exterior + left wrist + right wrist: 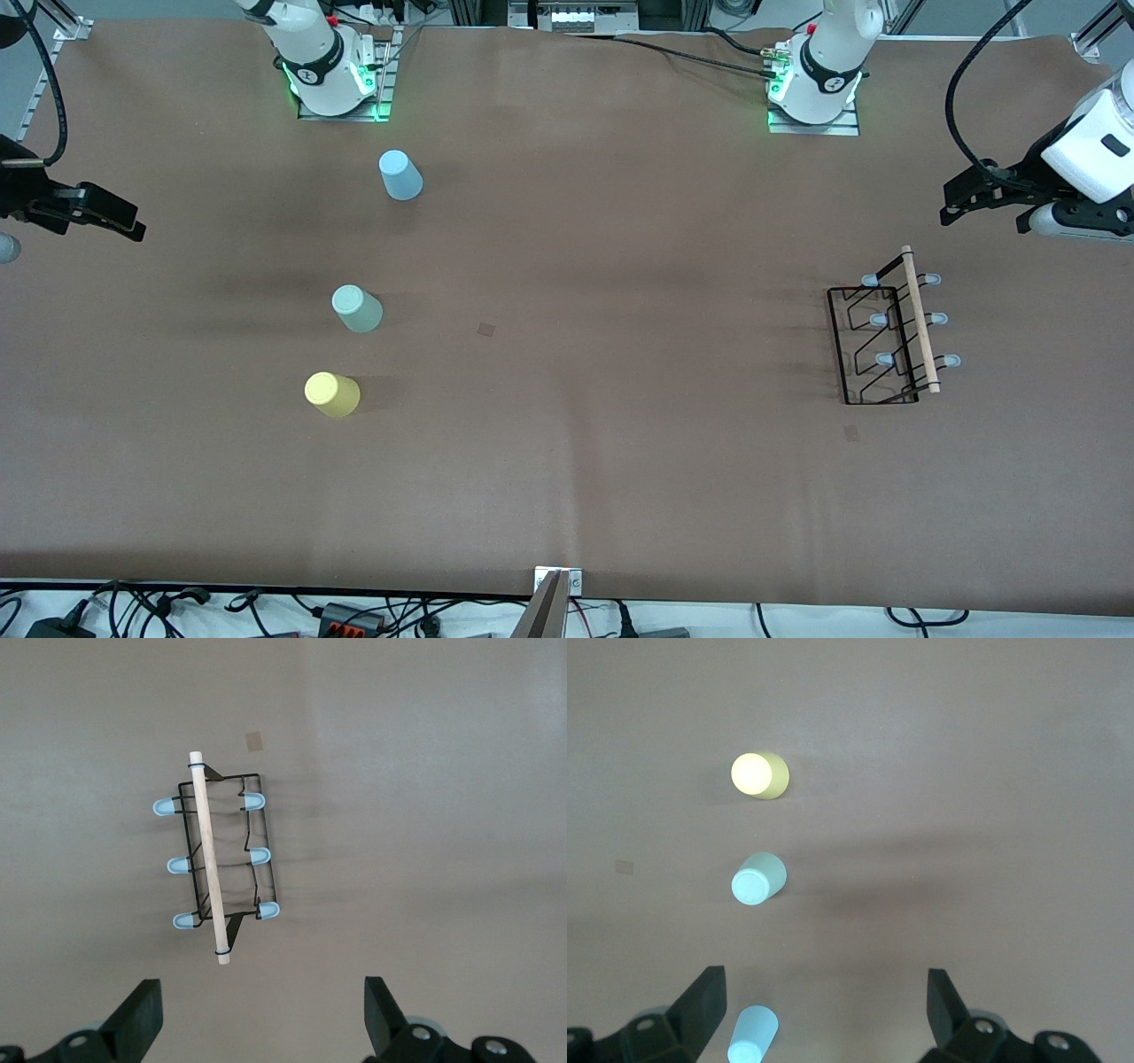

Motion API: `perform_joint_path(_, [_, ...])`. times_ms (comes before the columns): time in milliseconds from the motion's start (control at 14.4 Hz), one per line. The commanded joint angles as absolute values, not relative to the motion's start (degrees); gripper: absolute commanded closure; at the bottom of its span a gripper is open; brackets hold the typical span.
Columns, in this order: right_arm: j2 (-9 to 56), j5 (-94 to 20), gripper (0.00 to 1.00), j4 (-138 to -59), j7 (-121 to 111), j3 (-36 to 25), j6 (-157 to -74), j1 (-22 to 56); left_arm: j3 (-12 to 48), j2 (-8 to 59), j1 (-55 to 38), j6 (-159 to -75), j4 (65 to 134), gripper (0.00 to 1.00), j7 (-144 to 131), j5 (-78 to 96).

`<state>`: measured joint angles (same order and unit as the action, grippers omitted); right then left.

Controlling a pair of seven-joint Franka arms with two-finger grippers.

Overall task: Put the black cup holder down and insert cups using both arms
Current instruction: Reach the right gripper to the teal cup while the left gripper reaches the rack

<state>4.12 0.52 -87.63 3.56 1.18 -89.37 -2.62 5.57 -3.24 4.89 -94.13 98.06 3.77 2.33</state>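
Observation:
The black cup holder stands upright toward the left arm's end of the table, its wooden rod on top and its blue-capped prongs bare. Three cups stand upside down toward the right arm's end: light blue, mint green and, nearest the front camera, yellow. My left gripper hangs open and empty over bare table just short of the holder. Open and empty too, my right gripper hangs over the table's edge at its own end, with the light blue cup well away from its fingers.
Two small square marks lie on the brown cover, one mid-table and one by the holder on its front-camera side. The arm bases stand along the back edge. A camera mount and cables sit at the front edge.

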Motion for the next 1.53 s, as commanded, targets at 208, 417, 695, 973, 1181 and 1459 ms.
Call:
perform_joint_path(208, [4.13, -0.09, 0.0, -86.84, 3.87, 1.23, -88.07, -2.99, 5.63, -2.81, 5.01, -93.87, 97.29, 0.0, 3.52, 1.67])
perform_joint_path(417, [4.3, -0.09, 0.0, -86.84, 3.52, 1.23, -88.33, -2.9, 5.63, -2.73, 5.01, -93.87, 97.21, 0.0, 3.6, 1.67])
perform_joint_path(695, [6.06, 0.26, 0.0, -87.45, 3.16, 1.32, -87.46, -2.72, 5.63, -2.55, 5.01, -93.87, 97.21, 0.0, 3.69, 1.58])
perform_joint_path(973, [8.79, 0.44, 0.0, -87.54, 2.28, 1.67, -82.9, -2.2, 5.63, -2.46, 5.01, -92.99, 97.21, 0.0, 3.6, 1.67])
perform_joint_path(1181, [7.39, 0.26, 0.0, -94.01, 2.72, 1.84, -87.68, -1.59, 5.63, -1.5, 5.1, -91.07, 97.21, 0.0, 3.87, 1.67])
perform_joint_path(1459, [-0.77, 0.44, 0.0, -115.52, 3.86, 1.85, -110.85, 3.15, 5.54, 0.79, 5.54, -88.96, 97.12, 0.0, 3.69, 1.58])
